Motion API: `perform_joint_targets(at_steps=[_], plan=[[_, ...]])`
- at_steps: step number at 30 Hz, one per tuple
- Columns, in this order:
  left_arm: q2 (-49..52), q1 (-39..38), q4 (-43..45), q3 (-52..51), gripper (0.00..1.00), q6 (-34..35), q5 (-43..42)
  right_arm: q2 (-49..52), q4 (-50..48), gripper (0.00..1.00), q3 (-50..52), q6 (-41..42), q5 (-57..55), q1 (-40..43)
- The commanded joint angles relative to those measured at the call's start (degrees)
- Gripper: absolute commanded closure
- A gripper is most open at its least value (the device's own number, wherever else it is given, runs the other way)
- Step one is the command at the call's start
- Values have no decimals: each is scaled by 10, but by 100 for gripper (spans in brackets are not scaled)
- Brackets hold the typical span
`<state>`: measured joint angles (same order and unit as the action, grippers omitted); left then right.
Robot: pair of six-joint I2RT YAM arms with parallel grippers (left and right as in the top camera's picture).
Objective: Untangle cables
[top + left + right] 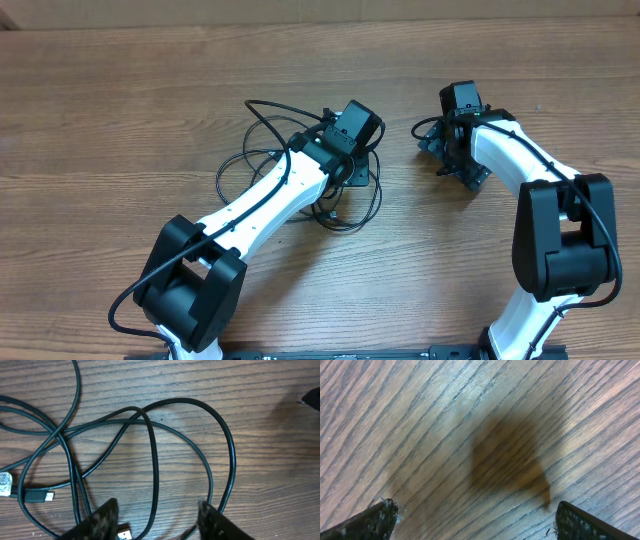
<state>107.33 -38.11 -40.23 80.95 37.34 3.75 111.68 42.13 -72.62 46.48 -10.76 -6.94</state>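
The cables [262, 140] are thin black cords lying in overlapping loops on the wooden table left of centre. My left gripper [352, 172] hovers over their right side. In the left wrist view the loops [150, 440] cross each other, a small plug end [37, 495] lies at the left, and another plug [124, 534] shows by the left finger. The left gripper [157, 515] is open, with the cords well below its fingers. My right gripper [432, 140] is to the right, apart from the cables. In the right wrist view it [475, 517] is open over bare wood.
The wooden table [100, 120] extends around the cables. Both arms' white links reach in from the front edge. A dark corner of the right gripper [312, 397] shows at the right edge of the left wrist view.
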Motion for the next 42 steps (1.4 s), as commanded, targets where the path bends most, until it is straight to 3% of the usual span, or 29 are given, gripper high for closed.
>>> perform_joint_targets(at_steps=[1, 9, 14, 25, 27, 29, 33, 37, 42], plan=[[9, 2, 2, 4, 39, -1, -4, -6, -1, 0, 3, 2, -4, 0], [17, 2, 2, 4, 51, -1, -2, -6, -1, 0, 3, 2, -4, 0], [43, 2, 21, 4, 48, -1, -2, -6, -1, 0, 3, 2, -4, 0], [55, 3, 26, 4, 65, -1, -2, -6, -1, 0, 3, 2, -4, 0], [55, 3, 31, 4, 66, -19, -2, -6, -1, 0, 3, 2, -4, 0], [55, 3, 39, 4, 74, -86, -2, -6, -1, 0, 3, 2, -4, 0], [55, 3, 39, 4, 74, -155, -2, -6, -1, 0, 3, 2, -4, 0], [55, 3, 39, 4, 74, -157, -3, -6, -1, 0, 3, 2, -4, 0], [55, 3, 39, 4, 89, -158, -3, -6, -1, 0, 3, 2, -4, 0]])
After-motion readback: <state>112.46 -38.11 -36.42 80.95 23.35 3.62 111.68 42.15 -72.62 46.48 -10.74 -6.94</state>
